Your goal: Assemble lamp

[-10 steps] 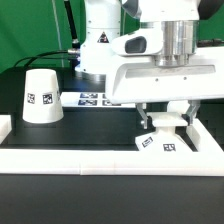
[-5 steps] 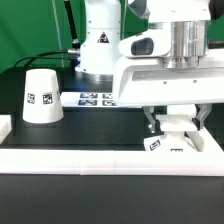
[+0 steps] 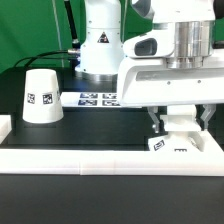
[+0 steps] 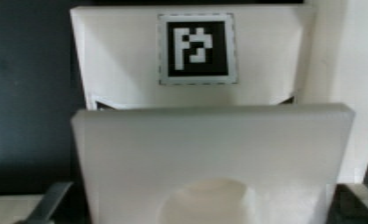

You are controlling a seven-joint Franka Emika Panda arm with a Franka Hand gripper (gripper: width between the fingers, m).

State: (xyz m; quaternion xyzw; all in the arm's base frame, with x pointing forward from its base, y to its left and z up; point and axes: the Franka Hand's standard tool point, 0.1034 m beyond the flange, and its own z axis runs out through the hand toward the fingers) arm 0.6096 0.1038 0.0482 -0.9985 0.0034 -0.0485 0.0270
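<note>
Nearest the exterior camera: long white rail [image 3: 90, 158] lying across the front of the black counter [image 3: 100, 125].

Just behind the rail, at the exterior view's right: square stepped lamp base [image 3: 172, 145], with black-and-white tags showing on its near faces. Cannot tell whether it rests on the counter or is raised off it.

Directly above the lamp base: end effector [image 3: 179, 128], pointing straight down and closed on the base's raised upper step. One dark finger [image 3: 154, 124] pressed to each side of the step, which fills the gap between them.

Wrist view, looking down between the fingers: lamp base [image 4: 199, 150] centred, with the upper step close to the lens. Faint round recess visible in the top of the step. Lower plate beyond it, carrying one square tag [image 4: 195, 48].

Farther back, at the exterior view's left: truncated-cone lampshade [image 3: 40, 97], upright with its wide end on the counter. Two tags facing the camera; well apart from the end effector.

Behind the lampshade, toward mid-scene: marker board [image 3: 98, 98], flat on the counter.

Farthest: white arm pedestal [image 3: 100, 45].
</note>
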